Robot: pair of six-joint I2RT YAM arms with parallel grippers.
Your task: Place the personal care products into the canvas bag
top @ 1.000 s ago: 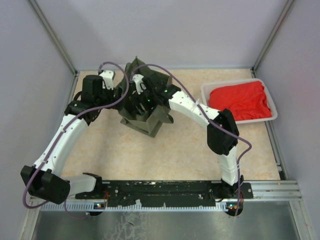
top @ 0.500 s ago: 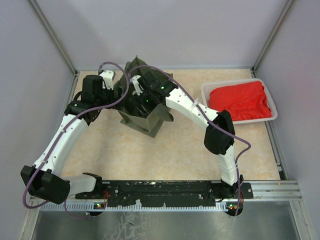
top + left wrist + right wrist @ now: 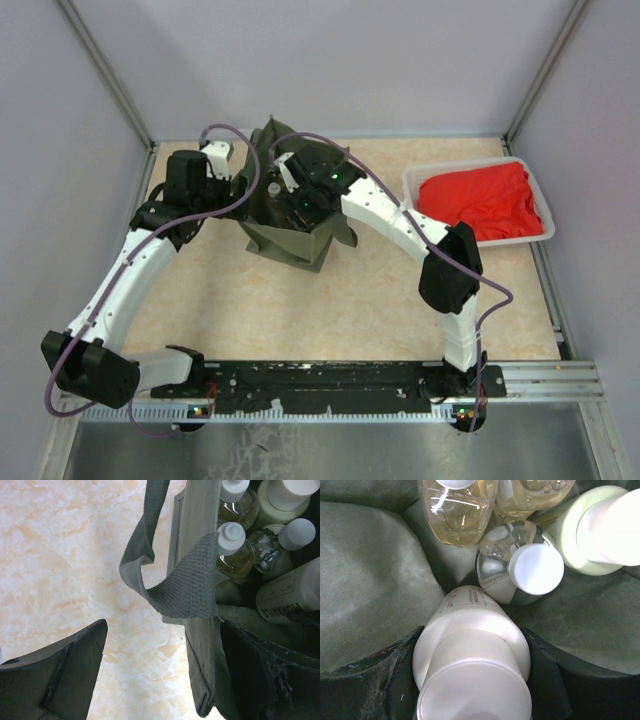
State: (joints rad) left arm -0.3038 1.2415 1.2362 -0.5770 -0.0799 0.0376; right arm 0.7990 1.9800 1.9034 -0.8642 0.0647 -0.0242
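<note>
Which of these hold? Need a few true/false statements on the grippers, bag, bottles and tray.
1. The right gripper is shut on a pale bottle inside the canvas bag. True.
2. The left gripper is shut on a bottle. False: it is open, straddling the bag's wall.
3. The white tray holds bottles. False: it holds a red cloth.
4. Two amber bottles are in the bag. True.
5. The silvery bottle is uncapped. False: it has a white cap.

Pale grey walls (image 3: 350, 60), beige marbled tabletop (image 3: 300, 310)
</note>
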